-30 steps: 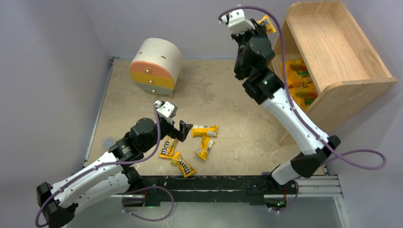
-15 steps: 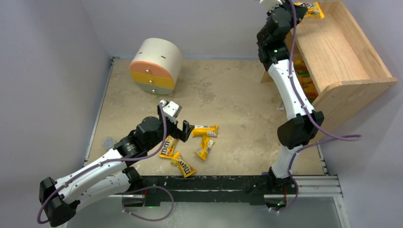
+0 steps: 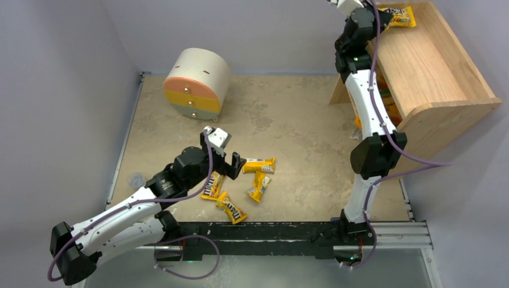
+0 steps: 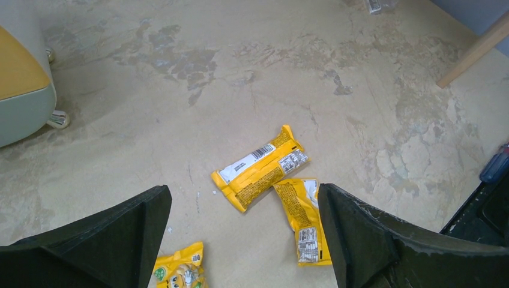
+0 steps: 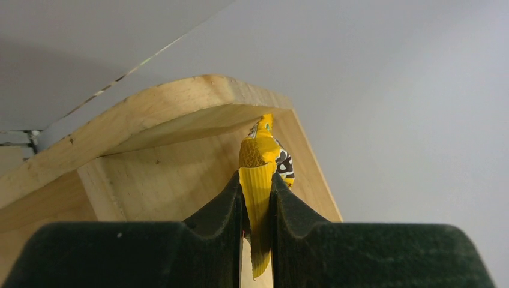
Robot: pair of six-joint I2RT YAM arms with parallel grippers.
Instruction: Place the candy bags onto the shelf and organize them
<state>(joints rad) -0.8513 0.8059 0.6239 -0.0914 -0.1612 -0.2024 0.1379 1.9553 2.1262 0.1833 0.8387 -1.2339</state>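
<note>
Several small yellow M&M's packets lie on the table: one (image 3: pixel 259 165), one (image 3: pixel 259 186), one (image 3: pixel 212 186) and one (image 3: pixel 231 207). My left gripper (image 3: pixel 230 161) hovers open just left of them; its wrist view shows two packets (image 4: pixel 259 168) (image 4: pixel 303 219) between the open jaws (image 4: pixel 243 198) and a third (image 4: pixel 180 273) at the bottom edge. My right gripper (image 3: pixel 384 12) is shut on a yellow packet (image 3: pixel 400 15) (image 5: pixel 259 162), held high over the far end of the wooden shelf (image 3: pixel 432 60) (image 5: pixel 180 108). Orange bags (image 3: pixel 393 111) show in the shelf's lower tier, partly hidden by my right arm.
A round cream cabinet (image 3: pixel 197 83) with orange, yellow and green drawers stands at the back left. The shelf fills the right side of the table. Grey walls close in the left and back. A black rail (image 3: pixel 270 231) runs along the near edge.
My right arm has swung right, carrying the yellow packet from left of the shelf to above its far top end. My left gripper has barely moved.
</note>
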